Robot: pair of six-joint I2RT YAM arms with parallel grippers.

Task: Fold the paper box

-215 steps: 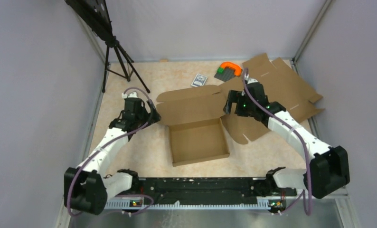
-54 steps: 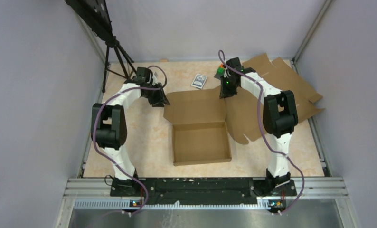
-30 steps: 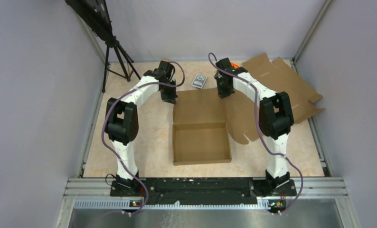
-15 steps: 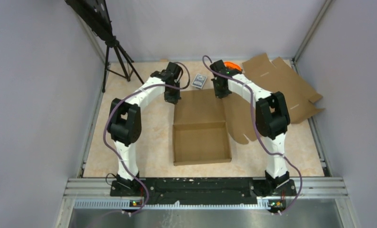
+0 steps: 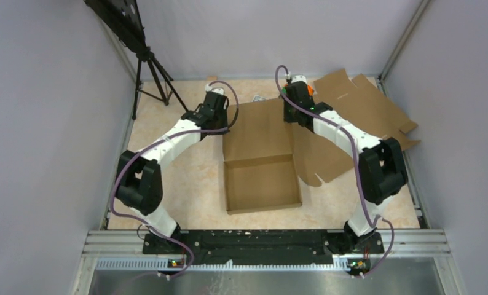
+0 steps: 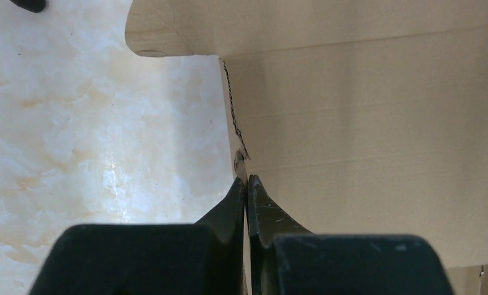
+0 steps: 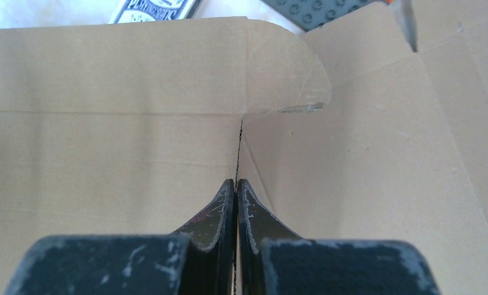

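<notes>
Jaws on both arms are squeezed nearly together, each w/ a thin cardboard edge nipped between them: left jaws on the left side edge of the lid (image 5: 258, 132), right jaws on its right side edge, as both wrist views show close up. Half a sec ago the lid lay lower. Its far edge has since come up off the desk (image 5: 192, 178) and, from overhead, now hides most of the card pack (image 7: 158, 9) behind it. A few secs back the lid's side ears were spread flat, and they still stick out. The paper box (image 5: 263, 184) sits mid-desk, tray walls up, top open, lid hinged at the far wall. Looks to me like closing has begun, and the lid prob. needs swinging nearer over the tray. Spare blank (image 5: 377, 117) lies flat to the right.
</notes>
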